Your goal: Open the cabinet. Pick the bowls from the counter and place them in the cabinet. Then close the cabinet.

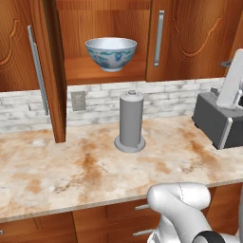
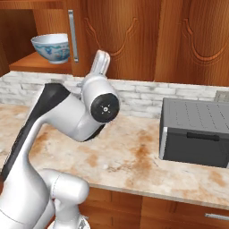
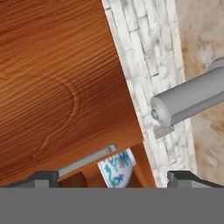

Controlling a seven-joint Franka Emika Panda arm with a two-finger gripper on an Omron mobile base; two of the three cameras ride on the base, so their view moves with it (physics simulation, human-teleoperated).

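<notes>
The cabinet (image 1: 95, 71) has its left door (image 1: 47, 71) swung open and its right door (image 1: 163, 38) shut. One blue-patterned bowl (image 1: 111, 53) sits upright on the shelf inside, and I also see this bowl (image 2: 51, 47) from the right base view. In the hand view my gripper (image 3: 113, 179) is open with nothing between its fingertips (image 3: 41, 177). It faces the right door's carved front (image 3: 57, 87), with the door's silver handle (image 3: 85, 161) and the bowl (image 3: 116, 168) just beyond. The counter (image 1: 71, 175) stretches below.
A grey upright cylinder (image 1: 130, 121) stands mid-counter under the cabinet. A dark grey toaster (image 1: 220, 118) sits at the right by the white brick backsplash (image 1: 180, 95). Part of my white arm (image 1: 235, 80) rises above the toaster. Drawers (image 1: 137, 220) run under the counter edge.
</notes>
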